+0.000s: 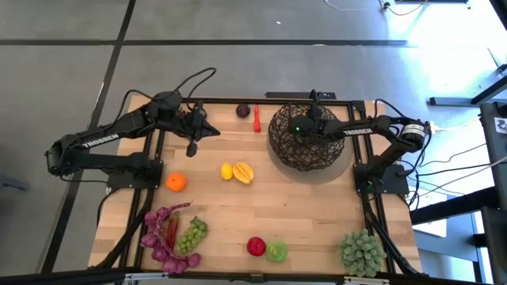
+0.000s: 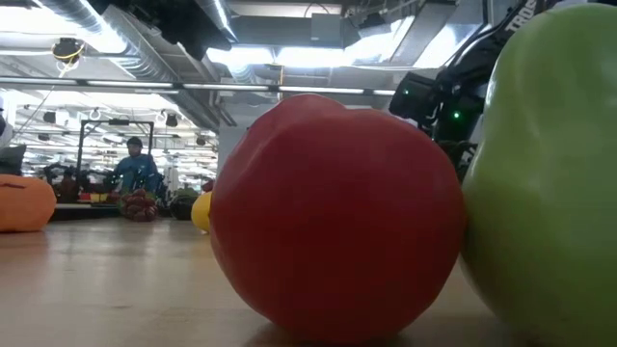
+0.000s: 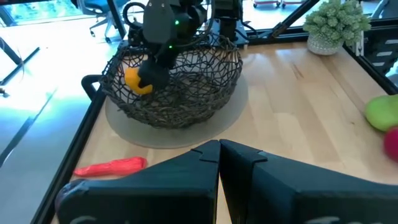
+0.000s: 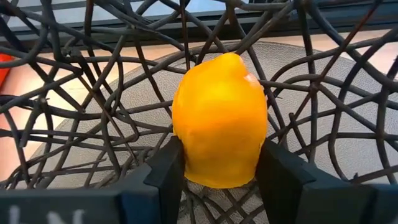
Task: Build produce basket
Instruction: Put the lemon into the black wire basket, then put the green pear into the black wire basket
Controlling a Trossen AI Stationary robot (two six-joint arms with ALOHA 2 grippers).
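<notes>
One piece of produce is about to land, the rest is scattered over the table (image 1: pixel 317 214). Going left to right: the left gripper (image 1: pixel 192 136) hangs idle near the far left corner, fingers pressed together on nothing, probably parked out of the way. Near the front left sit the purple onions (image 1: pixel 161 237) and green grapes (image 1: pixel 192 234), with an orange (image 1: pixel 176 183) further back. Mid-table there's a lemon (image 1: pixel 227 171) touching a yellow mango-like fruit (image 1: pixel 243 172), and a red chilli (image 1: pixel 257 118) at the far edge beside a dark purple fruit (image 1: pixel 243 111). A red apple (image 1: pixel 256 246) and green apple (image 1: pixel 276 251) sit side by side at the front.

Right of that, the basket (image 1: pixel 305 136) has the right gripper (image 4: pixel 222 163) reaching down inside it, opening around a yellow fruit (image 4: pixel 220 127) low in the weave. I'd guess it goes that deep so the fruit doesn't drop and bounce. A spiky plant ball (image 1: pixel 362 251) sits at the front right.
</notes>
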